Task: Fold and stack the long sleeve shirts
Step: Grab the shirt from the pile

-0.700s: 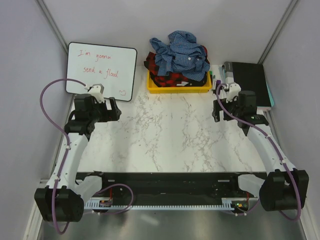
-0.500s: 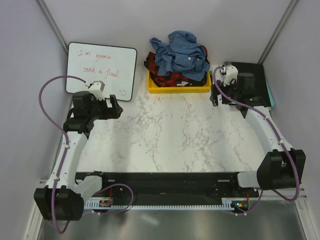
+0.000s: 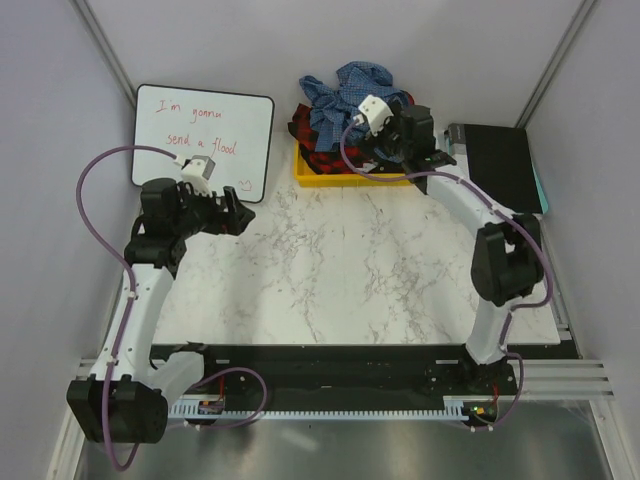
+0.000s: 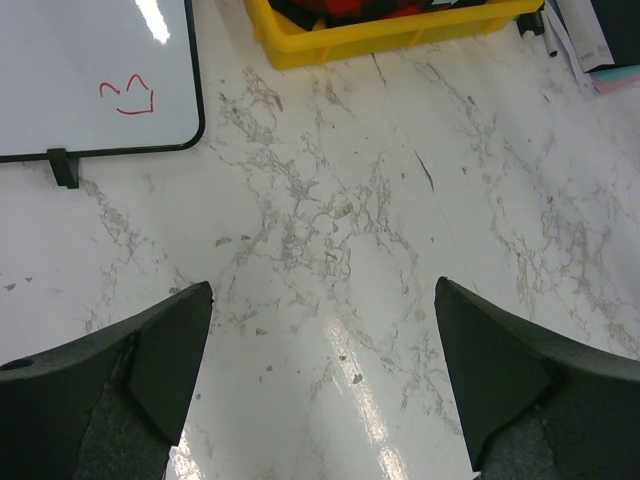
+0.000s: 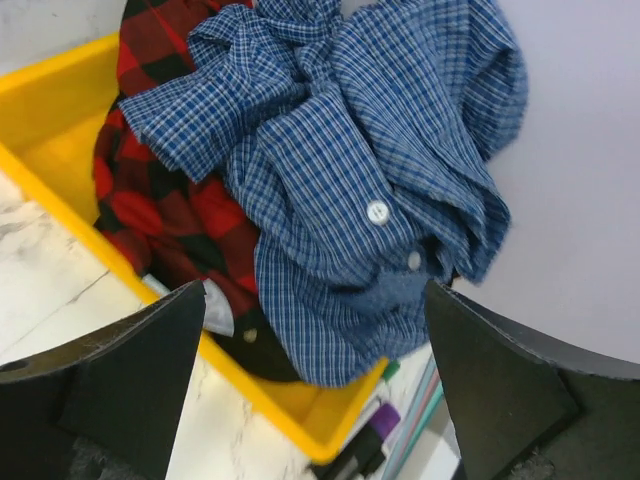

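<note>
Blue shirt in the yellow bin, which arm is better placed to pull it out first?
Right, probably. The right gripper, open, hangs over the blue shirt, which tops the plaid shirt in the bin. The left gripper, also open, is over table, short of the bin.

We see bright, even light coming from above in all three views. In the left wrist view a white shine runs down the table [image 4: 365,410]. Another bright spot sits on the whiteboard [image 4: 152,18]. Shadows are soft and pale. The dark fingers [image 4: 110,390] at the bottom of both wrist views look a bit fuzzy. In the right wrist view the blue shirt [image 5: 380,150] is sharp, and we can see its little checks and buttons. The top view is clear all over.
</note>
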You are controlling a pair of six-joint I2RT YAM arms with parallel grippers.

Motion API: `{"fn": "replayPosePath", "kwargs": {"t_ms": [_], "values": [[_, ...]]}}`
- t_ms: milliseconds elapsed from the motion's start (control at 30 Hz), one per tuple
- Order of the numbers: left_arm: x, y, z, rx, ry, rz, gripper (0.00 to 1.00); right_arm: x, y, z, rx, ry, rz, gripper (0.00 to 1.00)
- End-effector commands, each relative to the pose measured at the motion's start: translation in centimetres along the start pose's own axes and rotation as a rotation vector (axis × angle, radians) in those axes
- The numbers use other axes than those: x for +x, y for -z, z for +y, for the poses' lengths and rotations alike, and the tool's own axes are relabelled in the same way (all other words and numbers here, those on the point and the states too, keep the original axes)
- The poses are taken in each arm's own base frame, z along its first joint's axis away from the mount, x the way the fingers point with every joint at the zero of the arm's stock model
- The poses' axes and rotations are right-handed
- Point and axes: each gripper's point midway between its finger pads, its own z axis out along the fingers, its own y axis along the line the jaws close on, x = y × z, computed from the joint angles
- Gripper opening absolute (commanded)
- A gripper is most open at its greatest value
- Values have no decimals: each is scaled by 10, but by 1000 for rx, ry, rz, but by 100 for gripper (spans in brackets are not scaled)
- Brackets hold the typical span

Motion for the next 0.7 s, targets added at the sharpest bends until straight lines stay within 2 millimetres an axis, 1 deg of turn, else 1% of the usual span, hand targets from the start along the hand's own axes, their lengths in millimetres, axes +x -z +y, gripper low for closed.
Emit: {"fn": "replayPosePath", "kwargs": {"t_ms": [0, 33, 67, 100, 133, 167, 200, 233, 300, 333, 367, 400, 433, 467, 500, 533, 567, 600, 667], "values": [[-10, 0, -1, 15, -39, -34, 99, -22, -46, -28, 182, 158, -105, 98], [-9, 0, -1, 9, -41, -33, 99, -15, -63, -28, 196, 163, -102, 98], [-7, 1, 0, 4, -44, -29, 99, -19, -71, -35, 231, 186, -121, 98], [-7, 1, 1, 1, -45, -30, 100, -17, -79, -38, 259, 191, -126, 98], [-6, 2, 1, -2, -44, -27, 99, -10, -94, -43, 296, 195, -115, 98], [-5, 3, -1, 5, -44, -27, 99, -9, -101, -48, 324, 200, -127, 98], [-4, 4, -1, 4, -44, -26, 100, -26, -105, -60, 358, 208, -160, 98], [-3, 4, -1, 7, -45, -25, 99, -3, -124, -52, 342, 212, -124, 98], [-2, 5, 0, -5, -46, -26, 99, -1, -136, -58, 377, 215, -133, 98], [-2, 5, 1, -11, -45, -27, 99, -2, -145, -61, 395, 215, -146, 97], [1, 6, 2, -15, -44, -25, 100, -3, -148, -67, 420, 206, -146, 92], [2, 6, 2, -15, -44, -22, 99, -10, -149, -73, 445, 193, -167, 75], [2, 6, 2, -18, -45, -25, 100, -11, -150, -74, 441, 174, -162, 65], [1, 7, 3, -25, -49, -27, 100, -17, -148, -74, 426, 176, -175, 54], [1, 8, 4, -30, -55, -30, 99, -21, -146, -74, 424, 176, -181, 21], [0, 8, 4, -34, -58, -31, 99, -31, -137, -79, 432, 169, -199, 6], [-3, 9, 6, -46, -63, -39, 99, -38, -130, -83, 436, 167, -212, 0], [-5, 10, 6, -52, -67, -44, 100, -51, -115, -91, 453, 159, -227, 0], [-11, 12, 9, -72, -72, -56, 99, -73, -93, -104, 481, 103, -263, 0]]}}
